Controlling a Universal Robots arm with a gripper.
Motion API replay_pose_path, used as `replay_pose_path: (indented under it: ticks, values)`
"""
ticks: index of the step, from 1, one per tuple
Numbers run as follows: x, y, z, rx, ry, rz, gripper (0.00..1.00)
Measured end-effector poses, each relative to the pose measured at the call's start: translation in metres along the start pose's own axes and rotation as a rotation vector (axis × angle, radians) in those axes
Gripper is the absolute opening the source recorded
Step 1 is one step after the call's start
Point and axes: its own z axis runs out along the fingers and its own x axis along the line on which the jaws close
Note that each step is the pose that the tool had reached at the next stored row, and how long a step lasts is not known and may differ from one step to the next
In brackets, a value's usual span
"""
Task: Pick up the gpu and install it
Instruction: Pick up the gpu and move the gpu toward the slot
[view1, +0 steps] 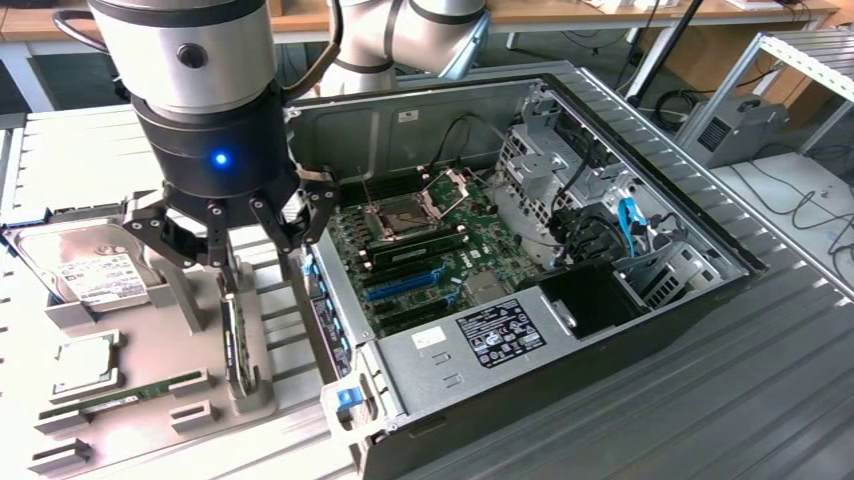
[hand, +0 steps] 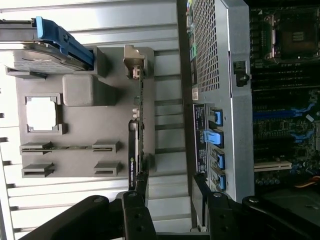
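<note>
GPU (view1: 239, 335) stands on its long edge in a slot of the grey holder, on the holder's side nearest the computer case, with its silvery bracket at one end. It has not been lifted.

I start with the computer case (view1: 641, 160), which lies on its side on the slatted metal table (view1: 707, 400) with the open face up. Inside it I see the green motherboard (view1: 441, 235), an uncovered processor socket (view1: 404, 215), blue expansion slots (view1: 400, 285) and a power supply (view1: 497, 335) with a printed label at the near end. The space over the blue slots looks open from above, and the case walls rise around it on all sides.

Beside the case sits the grey holder (view1: 147, 425). Its pockets carry a silver hard drive (view1: 87, 265) farthest from the case, a square processor chip (view1: 87, 365), and a slim green memory stick (view1: 127, 395) lying in its cradle. The gpu is the item closest to the case wall. A narrow strip of bare slatted table runs between the holder's edge and the case.

The gripper (view1: 234, 258) hangs off to the case side of the gpu, close beside the case wall. Its fingers (view1: 174, 240) are spread wide and pinch nothing. I cannot tell whether any fingertip touches the card.
</note>
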Motion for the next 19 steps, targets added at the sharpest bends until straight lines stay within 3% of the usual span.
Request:
replay_pose_path:
  ticks: [19]
  values:
    - [0.0029,0.0,0.008,0.0,0.0,0.0,0.48]
